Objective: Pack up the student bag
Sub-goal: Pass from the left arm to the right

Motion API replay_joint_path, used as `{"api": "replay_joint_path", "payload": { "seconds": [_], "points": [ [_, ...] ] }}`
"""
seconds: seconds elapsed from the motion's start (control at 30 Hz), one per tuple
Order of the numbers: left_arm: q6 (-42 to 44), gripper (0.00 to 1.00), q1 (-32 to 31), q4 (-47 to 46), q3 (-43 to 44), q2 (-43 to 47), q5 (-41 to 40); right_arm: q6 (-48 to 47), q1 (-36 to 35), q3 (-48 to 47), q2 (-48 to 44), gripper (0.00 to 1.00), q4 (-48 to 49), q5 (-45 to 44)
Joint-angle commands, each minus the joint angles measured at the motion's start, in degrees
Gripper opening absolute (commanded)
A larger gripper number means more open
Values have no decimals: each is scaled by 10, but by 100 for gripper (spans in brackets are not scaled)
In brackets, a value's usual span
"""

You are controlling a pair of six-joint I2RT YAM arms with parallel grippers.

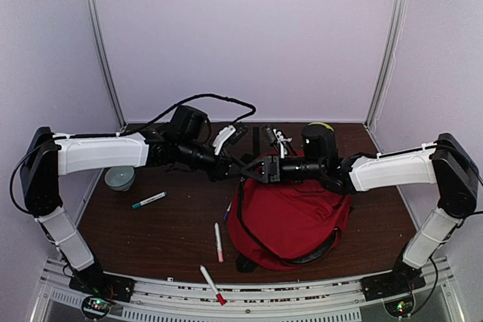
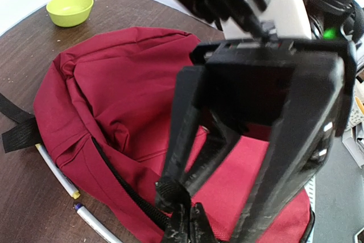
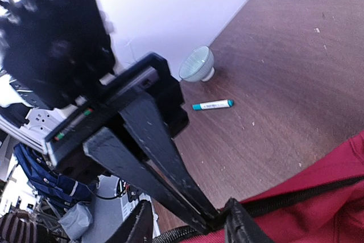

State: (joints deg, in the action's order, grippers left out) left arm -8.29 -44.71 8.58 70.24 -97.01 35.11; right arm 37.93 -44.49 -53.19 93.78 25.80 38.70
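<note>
The student bag (image 1: 294, 213) lies on the brown table (image 1: 166, 231), right of the middle, its far-left edge held up, its red fabric slack and its black zipper line curving along the left side. Both arms reach inward from the sides, and their pincers meet over the bag's far-left corner.

The left gripper (image 2: 186, 227) is clenched: its fingertips are pressed together right on the black zipper edge, and the strip runs straight into them, so it appears to grasp the bag there. The rest of the bag spreads away from that pinch toward the left arm's side.

The right gripper (image 3: 190, 229) faces it from the opposite side with its jaws apart. Its two fingers straddle the same zippered edge, with the left pincer's tips between them. Whether its pads touch the fabric cannot be told.

A yellow-green bowl (image 2: 70, 8) stands just beyond the bag's far edge. To the bag's left lie a red-capped marker (image 1: 218, 242) close by, a teal marker (image 1: 149, 200) farther off, and a grey-green bowl (image 1: 119, 178) near the right arm.
</note>
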Motion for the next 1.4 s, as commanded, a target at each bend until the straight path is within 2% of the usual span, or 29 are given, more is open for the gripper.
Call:
{"api": "replay_joint_path", "payload": {
  "seconds": [0.0,0.07,0.13,0.4,0.63,0.87,1.07,1.23,1.37],
  "points": [
    [-2,0,2,-65,-5,33,53,34,16,19,-7,48,81,14],
    [-2,0,3,-70,-9,36,59,45,23,31,-10,54,97,17],
    [-4,0,4,-73,-11,37,64,51,27,37,-13,54,107,18],
    [-13,0,5,-84,-11,32,67,73,27,39,-7,37,142,37],
    [-15,0,5,-86,-10,31,67,88,23,43,0,36,157,40],
    [-18,0,6,-87,-10,28,65,97,15,44,13,29,173,41],
    [-20,0,6,-88,-10,26,65,99,13,45,20,29,175,39],
    [-20,0,6,-88,-11,28,65,89,11,50,21,36,158,24],
    [-20,0,6,-88,-12,28,65,85,12,51,22,31,151,17]
  ]
}}
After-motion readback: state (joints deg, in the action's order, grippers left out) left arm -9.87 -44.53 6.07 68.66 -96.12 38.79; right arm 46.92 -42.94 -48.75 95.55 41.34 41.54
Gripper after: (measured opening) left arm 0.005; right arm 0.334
